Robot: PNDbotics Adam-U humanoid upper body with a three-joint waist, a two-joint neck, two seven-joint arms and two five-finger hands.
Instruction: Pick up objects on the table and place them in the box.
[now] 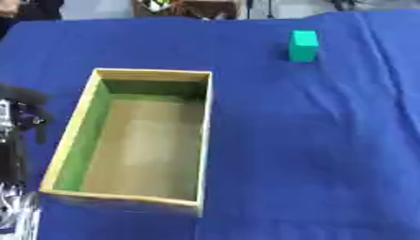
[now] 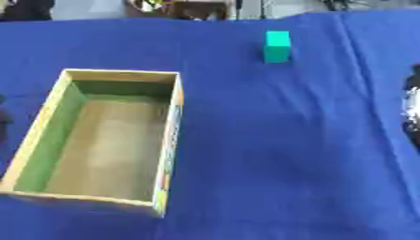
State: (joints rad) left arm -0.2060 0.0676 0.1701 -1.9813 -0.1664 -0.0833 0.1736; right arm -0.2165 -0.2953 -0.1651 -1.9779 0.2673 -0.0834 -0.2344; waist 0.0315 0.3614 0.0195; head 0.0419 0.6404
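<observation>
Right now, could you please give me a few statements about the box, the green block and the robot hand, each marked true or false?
1. The box is empty. True.
2. The green block lies inside the box. False: it stands on the blue cloth, beyond the box and to its right.
3. The left robot hand holds the block. False: it is beside the box's left wall, far from the block.
4. The box's inner left wall is green. True.
</observation>
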